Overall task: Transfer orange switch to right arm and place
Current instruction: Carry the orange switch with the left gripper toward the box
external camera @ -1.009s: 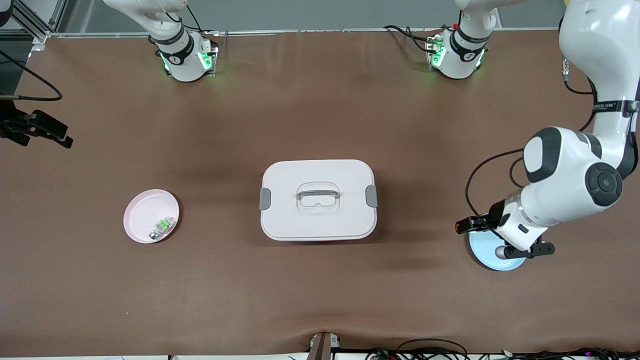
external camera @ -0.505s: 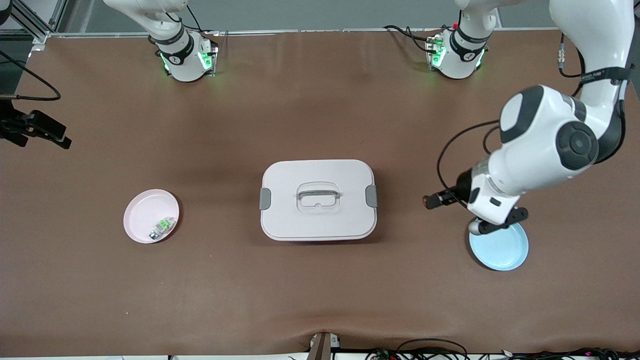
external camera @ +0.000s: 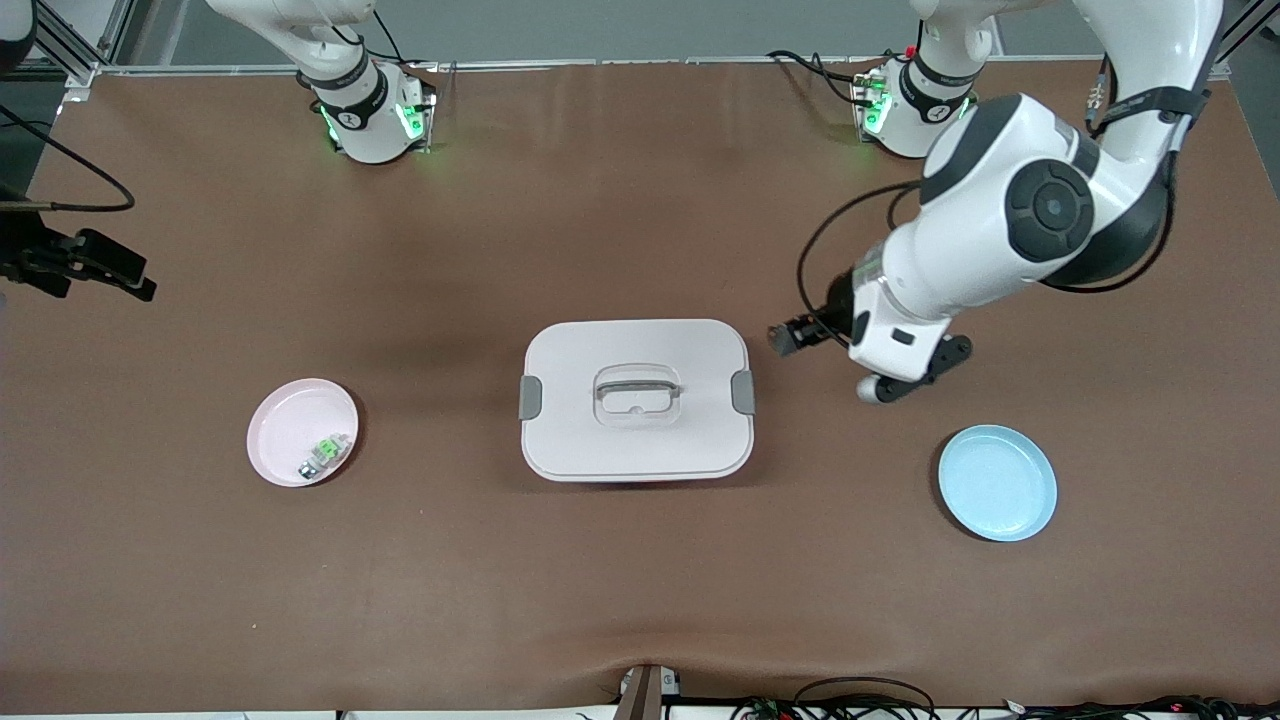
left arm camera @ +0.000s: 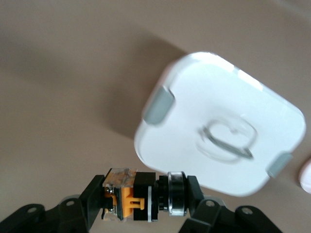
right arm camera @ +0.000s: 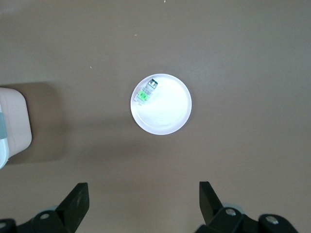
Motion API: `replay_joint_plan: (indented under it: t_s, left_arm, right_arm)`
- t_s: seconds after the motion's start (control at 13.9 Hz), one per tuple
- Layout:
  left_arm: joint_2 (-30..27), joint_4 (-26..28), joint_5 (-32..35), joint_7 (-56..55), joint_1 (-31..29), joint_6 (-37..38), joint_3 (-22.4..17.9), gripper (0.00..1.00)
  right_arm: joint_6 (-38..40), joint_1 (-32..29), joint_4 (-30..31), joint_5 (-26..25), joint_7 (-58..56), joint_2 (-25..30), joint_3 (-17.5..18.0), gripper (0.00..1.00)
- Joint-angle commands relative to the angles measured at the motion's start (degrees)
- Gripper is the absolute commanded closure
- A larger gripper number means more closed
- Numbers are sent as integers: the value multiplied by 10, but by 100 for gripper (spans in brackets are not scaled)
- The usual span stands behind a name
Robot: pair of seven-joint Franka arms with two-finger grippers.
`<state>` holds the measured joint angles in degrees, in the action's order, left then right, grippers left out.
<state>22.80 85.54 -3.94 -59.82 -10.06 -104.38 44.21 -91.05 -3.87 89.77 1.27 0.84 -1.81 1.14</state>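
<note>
The left gripper (left arm camera: 143,201) is clamped on the orange switch (left arm camera: 141,196) beside the lidded box (external camera: 636,399). The right gripper (right arm camera: 143,204), fingers apart, hangs over the pink plate (right arm camera: 167,112) with its green-and-white component (right arm camera: 145,92)

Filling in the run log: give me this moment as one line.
left gripper: shut on orange switch, over table beside white box | right gripper: open, over pink plate | blue plate: empty

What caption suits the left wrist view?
Left gripper shut on the black-and-orange push-button switch, beside the white lidded box.
</note>
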Motion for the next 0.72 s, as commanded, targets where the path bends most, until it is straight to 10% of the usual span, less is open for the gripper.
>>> replay_joint_plan:
  t_s: [0.0,0.65]
  left_arm:
    - [-5,-6,-47,-38,-6,13,15,82]
    - [24,-6,-129,-206,58,-9,29,84]
  right_arm:
    - [11,4,-3,44,7,-4,-1,0]
    - [3,47,28,146,158,31,0,0]
